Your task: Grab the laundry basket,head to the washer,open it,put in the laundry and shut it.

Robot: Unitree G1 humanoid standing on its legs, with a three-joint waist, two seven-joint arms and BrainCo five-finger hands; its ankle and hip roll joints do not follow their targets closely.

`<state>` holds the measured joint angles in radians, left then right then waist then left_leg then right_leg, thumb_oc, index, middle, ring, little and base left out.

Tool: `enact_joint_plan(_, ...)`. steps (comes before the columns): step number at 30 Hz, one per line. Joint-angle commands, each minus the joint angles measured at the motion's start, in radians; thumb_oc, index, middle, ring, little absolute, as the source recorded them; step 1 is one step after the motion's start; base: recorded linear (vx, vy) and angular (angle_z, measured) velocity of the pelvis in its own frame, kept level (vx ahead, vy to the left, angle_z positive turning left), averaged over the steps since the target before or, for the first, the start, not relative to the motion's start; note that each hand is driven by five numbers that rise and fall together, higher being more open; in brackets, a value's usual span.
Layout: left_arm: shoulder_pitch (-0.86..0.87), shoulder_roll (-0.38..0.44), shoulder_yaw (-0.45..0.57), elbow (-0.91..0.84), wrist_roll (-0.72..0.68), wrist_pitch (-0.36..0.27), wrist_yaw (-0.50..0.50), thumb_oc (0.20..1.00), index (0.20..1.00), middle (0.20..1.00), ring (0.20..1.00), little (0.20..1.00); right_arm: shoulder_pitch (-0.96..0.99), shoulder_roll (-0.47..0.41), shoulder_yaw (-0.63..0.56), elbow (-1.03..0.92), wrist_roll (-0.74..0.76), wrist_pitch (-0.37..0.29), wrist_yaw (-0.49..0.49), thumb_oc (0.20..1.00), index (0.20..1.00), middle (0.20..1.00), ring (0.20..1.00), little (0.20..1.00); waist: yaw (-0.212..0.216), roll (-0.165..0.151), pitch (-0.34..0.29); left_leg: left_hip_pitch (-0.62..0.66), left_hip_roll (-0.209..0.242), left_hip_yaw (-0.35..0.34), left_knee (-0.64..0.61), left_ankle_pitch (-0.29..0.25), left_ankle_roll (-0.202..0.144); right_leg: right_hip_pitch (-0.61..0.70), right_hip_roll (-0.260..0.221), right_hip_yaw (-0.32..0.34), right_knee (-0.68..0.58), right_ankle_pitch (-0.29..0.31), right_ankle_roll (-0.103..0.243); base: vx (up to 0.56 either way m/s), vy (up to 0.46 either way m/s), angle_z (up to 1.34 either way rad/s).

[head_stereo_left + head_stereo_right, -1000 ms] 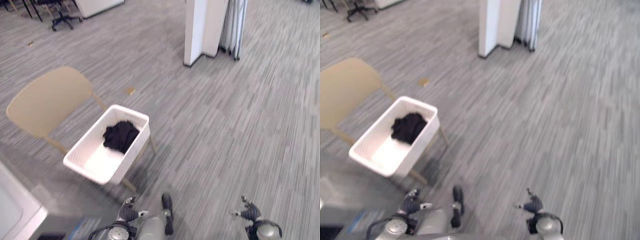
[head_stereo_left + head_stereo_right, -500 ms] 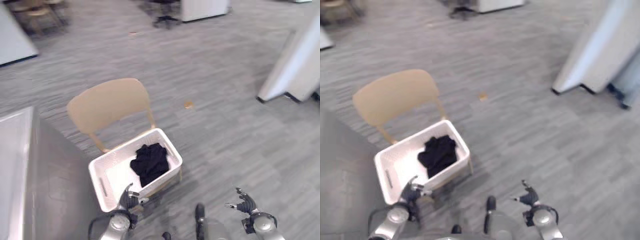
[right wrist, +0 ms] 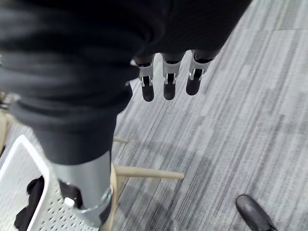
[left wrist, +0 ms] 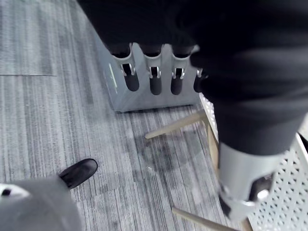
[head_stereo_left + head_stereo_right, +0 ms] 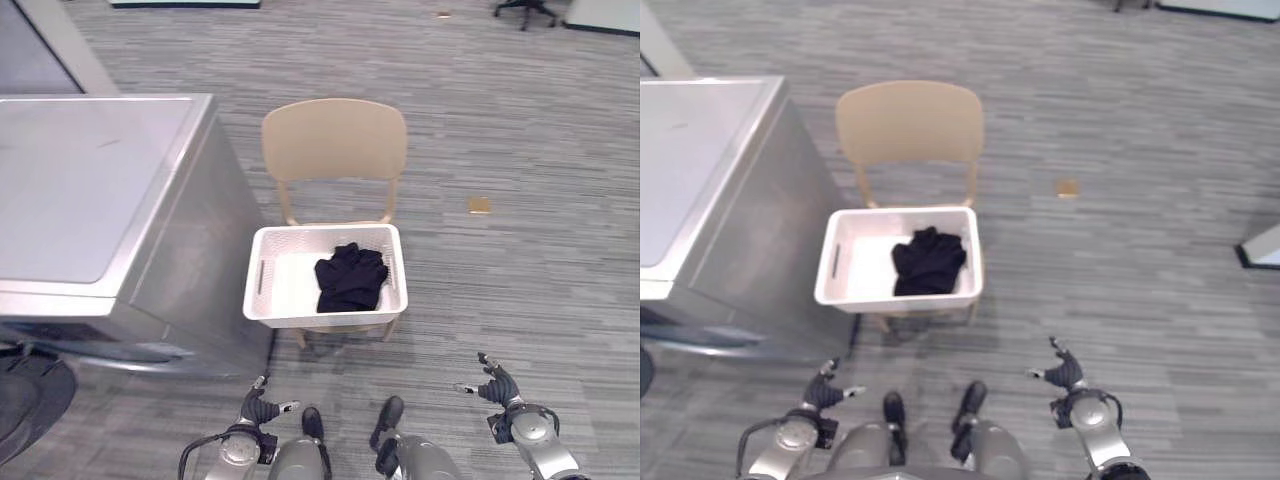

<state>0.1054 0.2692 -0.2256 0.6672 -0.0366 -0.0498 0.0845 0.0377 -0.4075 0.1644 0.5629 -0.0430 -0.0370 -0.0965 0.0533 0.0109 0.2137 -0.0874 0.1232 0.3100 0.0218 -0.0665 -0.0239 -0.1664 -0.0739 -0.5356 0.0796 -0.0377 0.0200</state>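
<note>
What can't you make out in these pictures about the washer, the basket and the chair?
- Washer: its door, cut off by the left eye view's lower left edge.
- Black clothes: how many pieces, bunched in the laundry basket.
- Chair: its seat, covered by the basket.

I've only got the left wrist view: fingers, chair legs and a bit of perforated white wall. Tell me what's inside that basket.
Observer: One dark garment lies in the white laundry basket, toward its right side. The rest of the bottom is bare.
Operator: Now give me the right hand.
Observer: The right hand is open with straight fingers and holds nothing. It is low over the carpet, to the right of the beige chair and apart from the basket.
Operator: Place the washer for me.
Observer: The silver washer stands directly left of the chair, whose seat carries the basket.
</note>
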Motion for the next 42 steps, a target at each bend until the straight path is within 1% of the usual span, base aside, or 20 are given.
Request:
enact_joint_plan(1, 0.015, 0.048, 0.048, 0.006, -0.003, -0.022, 0.003, 1.000, 1.000, 1.000, 1.000, 1.000, -0.003, -0.022, 0.003, -0.078, -0.079, -0.023, -0.019, 1.000, 1.000, 1.000, 1.000, 1.000, 0.007, -0.060, -0.050, -0.054, -0.063, 0.008, 0.038, 0.042, 0.006, 0.238, -0.075, 0.020, -0.030, -0.095, 0.090, 0.19, 0.179, 0.60)
enact_joint_plan(5, 0.031, 0.068, 0.073, 0.024, 0.010, -0.023, 0.013, 1.000, 1.000, 1.000, 1.000, 1.000, -0.046, -0.058, 0.030, -0.148, -0.146, -0.025, -0.017, 1.000, 1.000, 1.000, 1.000, 1.000, 0.032, -0.072, -0.042, -0.037, -0.093, -0.012, 0.045, 0.002, 0.040, 0.208, -0.130, 0.031, 0.099, -0.101, 0.106, 0.15, 0.176, -0.11)
enact_joint_plan(6, 0.027, 0.077, 0.075, 0.026, 0.012, -0.025, 0.018, 1.000, 1.000, 1.000, 1.000, 1.000, -0.064, -0.072, 0.041, -0.161, -0.165, -0.029, -0.021, 1.000, 1.000, 1.000, 1.000, 1.000, 0.037, -0.074, -0.034, -0.033, -0.099, -0.020, 0.049, -0.005, 0.047, 0.185, -0.145, 0.048, 0.155, -0.103, 0.109, 0.11, 0.134, -0.19)
enact_joint_plan(7, 0.018, 0.088, 0.079, 0.035, 0.015, -0.027, 0.024, 1.000, 1.000, 1.000, 1.000, 1.000, -0.087, -0.084, 0.056, -0.170, -0.185, -0.031, -0.021, 1.000, 1.000, 1.000, 1.000, 1.000, 0.039, -0.075, -0.024, -0.030, -0.106, -0.037, 0.051, -0.012, 0.055, 0.146, -0.151, 0.085, 0.219, -0.097, 0.114, 0.09, 0.082, 0.39)
enact_joint_plan(8, 0.012, 0.094, 0.081, 0.042, 0.021, -0.030, 0.030, 1.000, 1.000, 1.000, 1.000, 1.000, -0.102, -0.096, 0.067, -0.180, -0.206, -0.035, -0.027, 1.000, 1.000, 1.000, 1.000, 1.000, 0.040, -0.076, -0.020, -0.027, -0.110, -0.049, 0.049, -0.015, 0.058, 0.128, -0.142, 0.118, 0.232, -0.097, 0.122, 0.09, 0.051, 0.81)
enact_joint_plan(10, -0.002, 0.101, 0.079, 0.055, 0.026, -0.040, 0.041, 1.000, 1.000, 1.000, 1.000, 1.000, -0.136, -0.123, 0.096, -0.191, -0.243, -0.038, -0.023, 1.000, 1.000, 1.000, 1.000, 1.000, 0.028, -0.073, -0.010, -0.006, -0.120, -0.087, 0.034, -0.018, 0.061, 0.070, -0.094, 0.224, 0.252, -0.112, 0.115, 0.10, 0.032, 0.52)
enact_joint_plan(11, -0.004, 0.100, 0.080, 0.056, 0.026, -0.041, 0.041, 1.000, 1.000, 1.000, 1.000, 1.000, -0.139, -0.123, 0.097, -0.190, -0.244, -0.038, -0.023, 1.000, 1.000, 1.000, 1.000, 1.000, 0.028, -0.072, -0.009, -0.005, -0.120, -0.085, 0.033, -0.019, 0.060, 0.068, -0.094, 0.225, 0.254, -0.114, 0.114, 0.05, -0.023, 0.25)
enact_joint_plan(12, -0.013, 0.100, 0.073, 0.063, 0.026, -0.050, 0.044, 1.000, 1.000, 1.000, 1.000, 1.000, -0.184, -0.150, 0.132, -0.179, -0.284, -0.034, -0.024, 1.000, 1.000, 1.000, 1.000, 1.000, 0.025, -0.066, 0.001, -0.008, -0.124, -0.115, 0.030, 0.002, 0.064, 0.032, -0.065, 0.279, 0.190, -0.077, 0.108, 0.04, -0.055, 0.40)
enact_joint_plan(13, -0.019, 0.101, 0.067, 0.074, 0.027, -0.054, 0.048, 1.000, 1.000, 1.000, 1.000, 1.000, -0.215, -0.160, 0.157, -0.166, -0.297, -0.033, -0.029, 1.000, 1.000, 1.000, 1.000, 1.000, 0.022, -0.062, 0.008, 0.000, -0.129, -0.135, 0.024, 0.000, 0.063, 0.009, -0.050, 0.313, 0.155, -0.060, 0.108, 0.07, -0.069, 0.50)
enact_joint_plan(15, -0.029, 0.106, 0.052, 0.091, 0.033, -0.056, 0.042, 1.000, 1.000, 1.000, 1.000, 1.000, -0.252, -0.180, 0.190, -0.139, -0.324, -0.027, -0.021, 1.000, 1.000, 1.000, 1.000, 1.000, 0.022, -0.067, 0.018, 0.005, -0.145, -0.185, 0.026, 0.001, 0.058, -0.009, -0.035, 0.361, 0.101, -0.035, 0.114, 0.10, -0.084, 0.48)
enact_joint_plan(16, -0.029, 0.110, 0.053, 0.095, 0.039, -0.060, 0.039, 1.000, 1.000, 1.000, 1.000, 1.000, -0.265, -0.184, 0.197, -0.124, -0.338, -0.025, -0.022, 1.000, 1.000, 1.000, 1.000, 1.000, 0.022, -0.066, 0.020, 0.000, -0.149, -0.201, 0.033, 0.002, 0.058, -0.009, -0.037, 0.369, 0.094, -0.028, 0.123, 0.08, -0.094, 0.64)
enact_joint_plan(18, -0.020, 0.110, 0.048, 0.093, 0.043, -0.070, 0.043, 1.000, 1.000, 1.000, 1.000, 1.000, -0.314, -0.191, 0.239, -0.087, -0.365, -0.027, -0.023, 1.000, 1.000, 1.000, 1.000, 1.000, 0.038, -0.071, 0.019, -0.011, -0.159, -0.211, 0.028, 0.006, 0.052, 0.018, -0.043, 0.346, 0.043, -0.015, 0.117, -0.01, -0.090, 1.11)
enact_joint_plan(21, -0.025, 0.114, 0.039, 0.100, 0.023, -0.076, 0.047, 1.000, 1.000, 1.000, 1.000, 1.000, -0.425, -0.220, 0.299, -0.006, -0.365, -0.019, -0.041, 1.000, 1.000, 1.000, 1.000, 1.000, 0.069, -0.060, 0.017, -0.063, -0.155, -0.243, 0.001, 0.049, 0.030, 0.005, -0.034, 0.313, -0.002, 0.005, 0.110, -0.04, -0.112, 0.49)
enact_joint_plan(23, -0.028, 0.114, 0.035, 0.103, 0.019, -0.076, 0.046, 1.000, 1.000, 1.000, 1.000, 1.000, -0.451, -0.221, 0.313, 0.021, -0.367, -0.018, -0.043, 1.000, 1.000, 1.000, 1.000, 1.000, 0.073, -0.057, 0.019, -0.076, -0.155, -0.252, -0.006, 0.060, 0.027, -0.001, -0.034, 0.304, -0.010, 0.010, 0.107, -0.03, -0.064, 0.36)
enact_joint_plan(25, -0.046, 0.117, 0.015, 0.109, 0.005, -0.079, 0.053, 1.000, 1.000, 1.000, 1.000, 1.000, -0.540, -0.222, 0.352, 0.109, -0.375, -0.004, -0.063, 1.000, 1.000, 1.000, 1.000, 1.000, 0.093, -0.048, 0.043, -0.116, -0.153, -0.285, -0.017, 0.088, 0.015, -0.023, -0.031, 0.273, -0.018, 0.012, 0.099, -0.05, -0.079, 0.37)
enact_joint_plan(30, -0.073, 0.125, -0.008, 0.104, -0.046, -0.093, 0.068, 1.000, 1.000, 1.000, 1.000, 1.000, -0.690, -0.230, 0.413, 0.270, -0.378, 0.021, -0.099, 1.000, 1.000, 1.000, 1.000, 1.000, 0.129, -0.037, 0.083, -0.177, -0.151, -0.326, -0.030, 0.121, 0.003, -0.073, -0.025, 0.246, -0.022, 0.016, 0.090, 0.00, -0.039, 0.42)
enact_joint_plan(35, -0.121, 0.133, -0.033, 0.098, -0.099, -0.103, 0.085, 1.000, 1.000, 1.000, 1.000, 1.000, -0.843, -0.224, 0.465, 0.465, -0.368, 0.049, -0.124, 1.000, 1.000, 1.000, 1.000, 1.000, 0.161, -0.032, 0.126, -0.250, -0.151, -0.356, -0.030, 0.144, -0.006, -0.131, -0.019, 0.233, -0.026, 0.023, 0.082, -0.01, -0.022, 0.14)
enact_joint_plan(40, -0.177, 0.140, -0.062, 0.082, -0.135, -0.106, 0.088, 1.000, 1.000, 1.000, 1.000, 1.000, -0.920, -0.201, 0.504, 0.589, -0.352, 0.067, -0.107, 1.000, 1.000, 1.000, 1.000, 1.000, 0.188, -0.019, 0.159, -0.303, -0.158, -0.383, -0.027, 0.157, -0.011, -0.173, -0.017, 0.211, -0.025, 0.022, 0.077, -0.01, -0.038, 0.20)
enact_joint_plan(41, -0.187, 0.144, -0.065, 0.082, -0.131, -0.103, 0.086, 1.000, 1.000, 1.000, 1.000, 1.000, -0.923, -0.192, 0.498, 0.600, -0.333, 0.070, -0.096, 0.746, 0.746, 0.746, 0.746, 0.746, 0.190, -0.017, 0.163, -0.310, -0.159, -0.387, -0.026, 0.159, -0.011, -0.177, -0.017, 0.207, -0.025, 0.020, 0.075, 0.02, -0.017, 0.23)
enact_joint_plan(42, -0.187, 0.144, -0.065, 0.082, -0.131, -0.103, 0.086, 1.000, 1.000, 1.000, 1.000, 1.000, -0.924, -0.192, 0.498, 0.600, -0.333, 0.070, -0.096, 0.354, 0.354, 0.354, 0.354, 0.354, 0.190, -0.017, 0.163, -0.310, -0.159, -0.388, -0.026, 0.159, -0.011, -0.177, -0.017, 0.207, -0.025, 0.020, 0.075, 0.02, -0.016, 0.23)
